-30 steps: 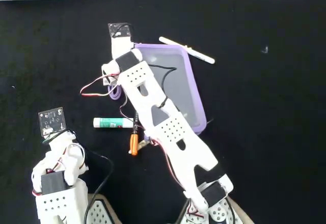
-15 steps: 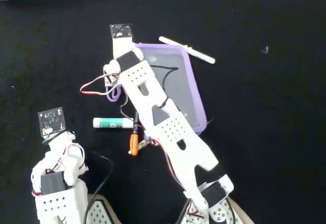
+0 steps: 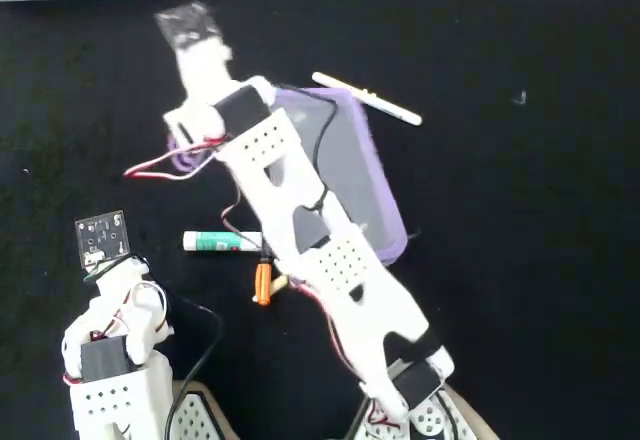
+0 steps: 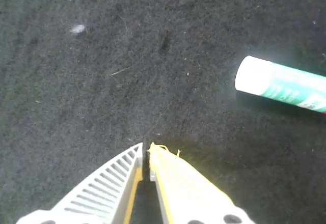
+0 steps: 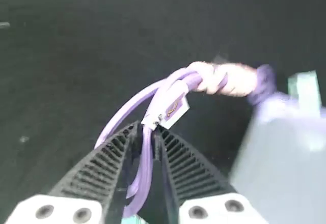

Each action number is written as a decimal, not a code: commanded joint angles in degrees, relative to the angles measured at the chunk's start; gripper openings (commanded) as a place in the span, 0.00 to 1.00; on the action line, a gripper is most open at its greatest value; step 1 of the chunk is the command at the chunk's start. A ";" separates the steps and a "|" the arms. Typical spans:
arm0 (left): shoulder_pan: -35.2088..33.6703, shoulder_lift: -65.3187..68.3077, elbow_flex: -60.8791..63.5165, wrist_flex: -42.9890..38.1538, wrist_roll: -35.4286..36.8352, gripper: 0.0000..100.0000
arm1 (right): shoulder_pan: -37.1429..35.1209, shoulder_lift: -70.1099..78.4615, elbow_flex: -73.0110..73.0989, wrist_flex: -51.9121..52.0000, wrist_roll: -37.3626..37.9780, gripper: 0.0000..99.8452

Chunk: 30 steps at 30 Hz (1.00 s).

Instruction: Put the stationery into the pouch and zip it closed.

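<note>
We find the right hand [image 5: 146, 128] clamped on the purple cord [image 5: 168, 89] of the pouch [image 3: 355, 170], which lies toward the far edge of the bench [image 3: 520, 260]. The left hand [image 4: 146, 150] is closed on nothing, near the glue stick [image 4: 279, 84].

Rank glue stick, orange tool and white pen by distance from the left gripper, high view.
1. Glue stick: nearest the left gripper, toward the table's middle.
2. Orange tool: just past the glue stick, slightly nearer the front.
3. White pen: far side, beyond the pouch.
</note>
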 commanded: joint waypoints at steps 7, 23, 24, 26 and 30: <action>0.04 -0.26 1.27 -0.88 0.26 0.03 | 0.26 -26.07 -2.86 1.67 16.53 0.01; 0.13 -0.26 1.27 -1.14 0.09 0.03 | 0.35 -46.55 -2.86 5.45 19.96 0.01; 0.22 -0.35 1.19 -1.58 0.00 0.03 | 0.35 -47.08 -2.86 5.63 19.96 0.01; 1.01 -0.35 1.19 -5.10 0.00 0.03 | 0.26 -47.60 -2.86 5.80 19.78 0.01; 4.97 -0.35 1.19 -16.00 0.35 0.03 | 0.00 -47.25 -2.68 5.80 19.60 0.01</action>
